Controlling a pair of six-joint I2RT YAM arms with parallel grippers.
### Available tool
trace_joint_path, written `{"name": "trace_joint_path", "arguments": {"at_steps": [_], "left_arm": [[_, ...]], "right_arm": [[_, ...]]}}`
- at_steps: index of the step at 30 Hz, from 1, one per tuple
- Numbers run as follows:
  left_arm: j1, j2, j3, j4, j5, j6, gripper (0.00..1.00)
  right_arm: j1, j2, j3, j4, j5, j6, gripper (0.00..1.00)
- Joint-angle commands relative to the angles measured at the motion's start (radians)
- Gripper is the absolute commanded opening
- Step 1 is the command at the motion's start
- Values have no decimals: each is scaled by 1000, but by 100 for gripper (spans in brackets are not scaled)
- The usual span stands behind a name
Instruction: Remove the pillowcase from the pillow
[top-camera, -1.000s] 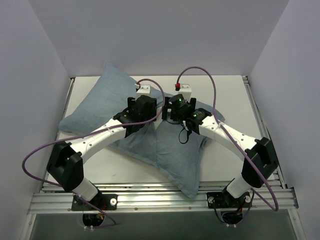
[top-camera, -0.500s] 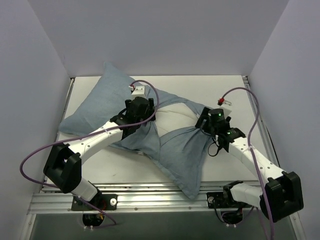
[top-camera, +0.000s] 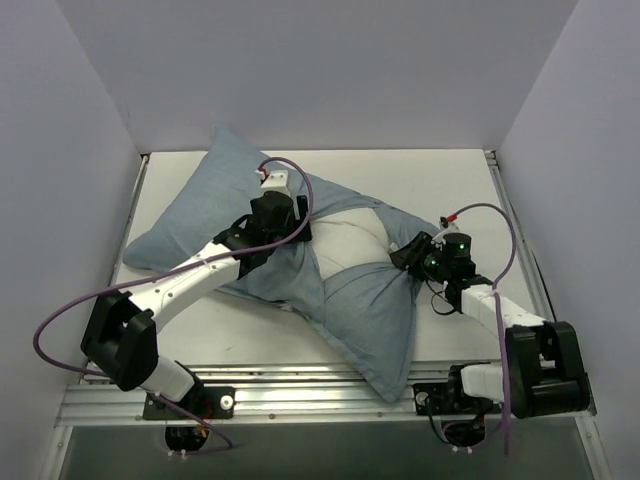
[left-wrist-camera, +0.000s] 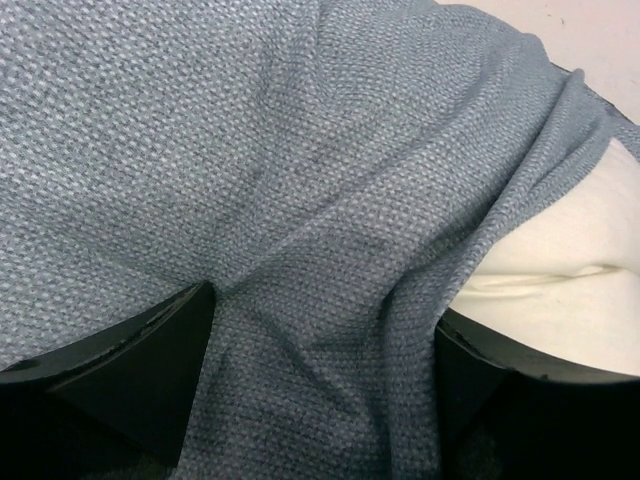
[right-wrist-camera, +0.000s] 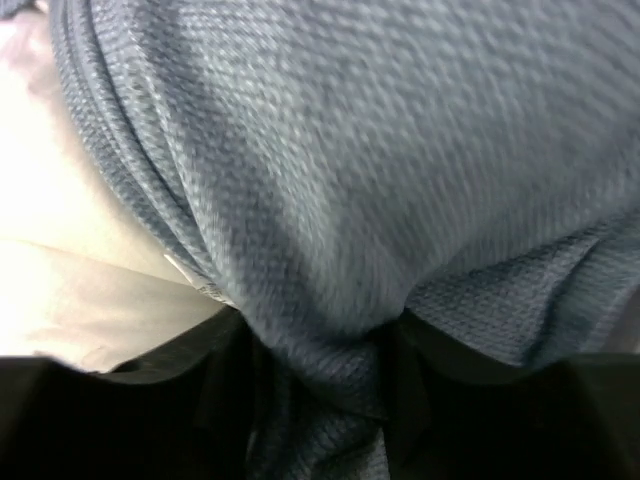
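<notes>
The blue-grey pillowcase (top-camera: 190, 215) lies across the table, parted in the middle where the white pillow (top-camera: 345, 238) shows. My left gripper (top-camera: 288, 238) rests on the cloth just left of that gap. Its jaws stand wide apart, and flat pillowcase (left-wrist-camera: 300, 180) fabric spans between them, with the pillow (left-wrist-camera: 560, 270) at the right. My right gripper (top-camera: 405, 252) sits at the right side of the gap. In the right wrist view its fingers (right-wrist-camera: 225, 380) pinch a gathered bunch of pillowcase (right-wrist-camera: 400, 150), with the pillow (right-wrist-camera: 80, 260) at the left.
White walls close in the table (top-camera: 450, 190) on the left, back and right. Metal rails (top-camera: 320, 395) run along the near edge by the arm bases. Purple cables loop over both arms.
My right arm swung from the centre to the right and its jaws closed on the cloth, drawing it aside and baring the white pillow. The left gripper shifted slightly and stayed wide.
</notes>
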Motion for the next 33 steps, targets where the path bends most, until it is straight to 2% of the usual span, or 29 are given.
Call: {"name": "trace_joint_path", "arguments": {"at_steps": [1, 2, 3, 6, 13, 20, 23, 27, 33], "left_arm": [[24, -1, -48, -266, 62, -9, 84], [23, -15, -39, -267, 88, -7, 84], [21, -21, -34, -267, 101, -9, 84], [17, -49, -5, -274, 145, -1, 87], [12, -90, 136, -352, 168, 25, 90], [-14, -90, 323, -453, 184, 118, 96], [-90, -61, 392, -465, 171, 213, 97], [-203, 0, 456, -455, 139, 428, 97], [-238, 123, 544, -453, 200, 646, 95]], "right_arm": [[-9, 100, -69, 184, -164, -6, 30], [-8, 126, -67, 209, -202, -6, 25], [-8, 134, -60, 235, -220, -6, 13], [4, 140, -35, 312, -280, -4, 0], [75, 90, 52, 395, -316, 37, 0], [150, 50, 161, 286, -244, -4, 0], [161, 42, 192, 215, -219, -38, 0], [169, 37, 246, 145, -198, -76, 0], [182, 34, 278, 100, -182, -102, 0]]}}
